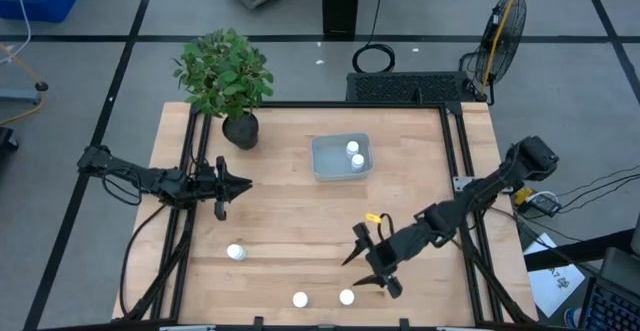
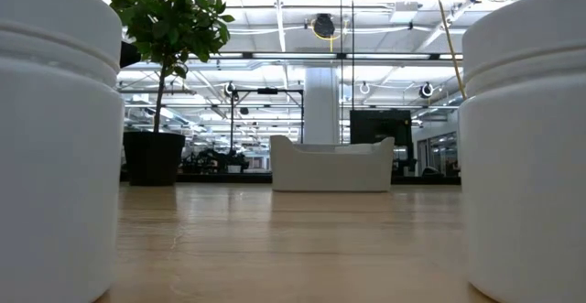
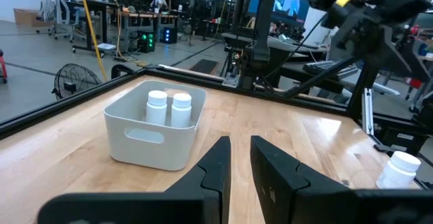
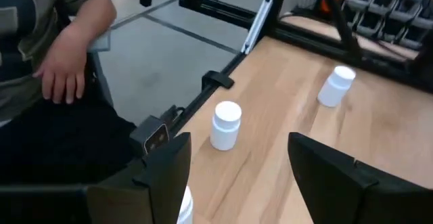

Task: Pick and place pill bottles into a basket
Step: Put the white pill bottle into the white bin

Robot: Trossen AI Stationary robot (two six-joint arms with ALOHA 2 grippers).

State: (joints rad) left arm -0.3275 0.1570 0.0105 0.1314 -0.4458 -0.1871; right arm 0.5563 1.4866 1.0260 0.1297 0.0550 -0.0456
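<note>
Two pill bottles (image 1: 354,154) are held upright in the basket (image 1: 328,163), at twelve o'clock from the partly open right gripper (image 1: 366,263); the left gripper (image 1: 240,183) is nearly closed, empty.

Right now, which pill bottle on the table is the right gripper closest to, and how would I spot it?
Start at the wooden table's front edge, the side farthest from the potted plant. Two loose pill bottles stand there side by side; the one you want is the right-hand of the pair, just beside the open right gripper. The third loose bottle stands alone farther left.
</note>
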